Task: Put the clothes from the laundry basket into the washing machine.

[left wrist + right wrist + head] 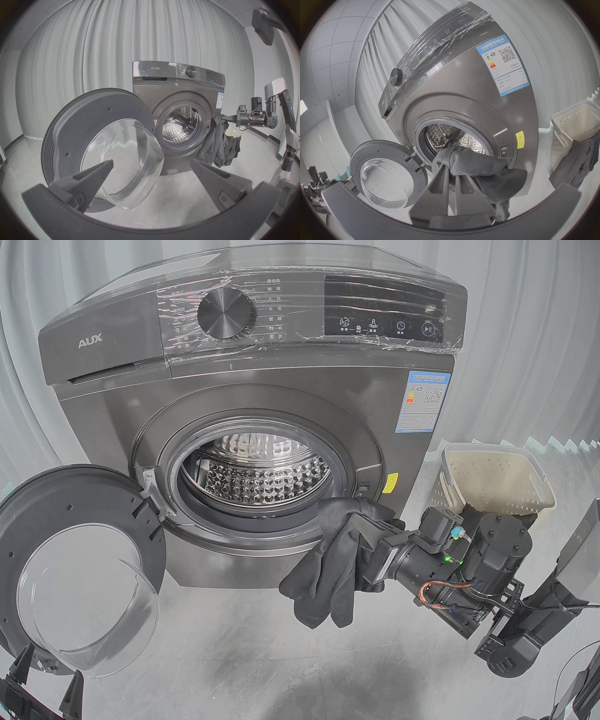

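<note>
While its door point(69, 496) stands swung open on the robot's left, the washing machine point(250, 396) is ready for loading. The visible part of the drum point(262, 480) is bare perforated steel, so loading is judged to be at an early stage. The laundry basket point(494, 480) stands on the floor just beside the machine's right side, and its visible interior looks largely emptied. In the right wrist view, a second dark cloth point(578, 165) hangs at the basket's wall; it appears to be a separate item, to be loaded later.

The dark garment point(331, 565) is outside the drum. It hangs in front of the lower right of the door opening, its loose end trailing toward the floor. Whether it touches the door rim cannot be told.

The right fingers point(437, 193) are closed narrowly on the garment's upper fold and point toward the opening. The left fingers point(93, 175) are spread wide, hold nothing, and sit low near the open door.

Step in hand: insertion of the held garment. Release is not yet done.
</note>
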You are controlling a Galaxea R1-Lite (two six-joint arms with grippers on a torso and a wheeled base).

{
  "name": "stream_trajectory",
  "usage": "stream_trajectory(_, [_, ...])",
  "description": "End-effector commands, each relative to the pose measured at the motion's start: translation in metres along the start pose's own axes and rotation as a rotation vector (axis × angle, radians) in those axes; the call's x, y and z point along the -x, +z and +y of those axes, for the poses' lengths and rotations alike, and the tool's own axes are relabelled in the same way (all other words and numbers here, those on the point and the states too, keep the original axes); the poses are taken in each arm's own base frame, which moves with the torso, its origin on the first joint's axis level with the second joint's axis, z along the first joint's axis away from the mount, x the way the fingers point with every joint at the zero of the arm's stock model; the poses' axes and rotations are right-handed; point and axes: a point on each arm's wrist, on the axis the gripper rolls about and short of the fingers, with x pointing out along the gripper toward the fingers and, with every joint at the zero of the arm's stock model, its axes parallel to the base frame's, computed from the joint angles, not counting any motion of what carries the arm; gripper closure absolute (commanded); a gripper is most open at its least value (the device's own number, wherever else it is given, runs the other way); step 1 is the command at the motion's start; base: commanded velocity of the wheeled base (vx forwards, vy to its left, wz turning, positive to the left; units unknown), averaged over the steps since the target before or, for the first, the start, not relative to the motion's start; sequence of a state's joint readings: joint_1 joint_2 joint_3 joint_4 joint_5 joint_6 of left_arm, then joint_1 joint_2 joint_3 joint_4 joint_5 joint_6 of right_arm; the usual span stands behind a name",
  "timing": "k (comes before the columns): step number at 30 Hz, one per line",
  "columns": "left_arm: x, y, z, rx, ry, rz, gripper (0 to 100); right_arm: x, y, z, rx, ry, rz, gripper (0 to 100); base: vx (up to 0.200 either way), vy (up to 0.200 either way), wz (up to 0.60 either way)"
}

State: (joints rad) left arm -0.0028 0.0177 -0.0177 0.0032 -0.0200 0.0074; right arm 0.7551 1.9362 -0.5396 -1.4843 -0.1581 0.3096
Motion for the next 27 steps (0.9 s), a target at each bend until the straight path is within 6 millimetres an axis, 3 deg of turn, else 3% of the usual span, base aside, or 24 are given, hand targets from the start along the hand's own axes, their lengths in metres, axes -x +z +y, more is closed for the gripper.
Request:
stream_trajectory(1, [0.0, -0.005, 0.0, 0.0, 0.0, 0.0, 0, -0.002, -0.003, 0.0, 0.002, 0.0, 0.005, 100, 0.0, 0.0, 0.0])
stream_trajectory(8, [0.0, -0.005, 0.0, 0.012, 0.0, -0.002, 0, -0.003, -0.001, 0.002, 0.009, 0.006, -0.004, 100, 0.0, 0.171, 0.0])
stream_trajectory(27, [0.0, -0.005, -0.001, -0.014, -0.031, -0.005, 0, 0.006, -0.008, 0.025, 0.053, 0.035, 0.002, 100, 0.0, 0.0, 0.0])
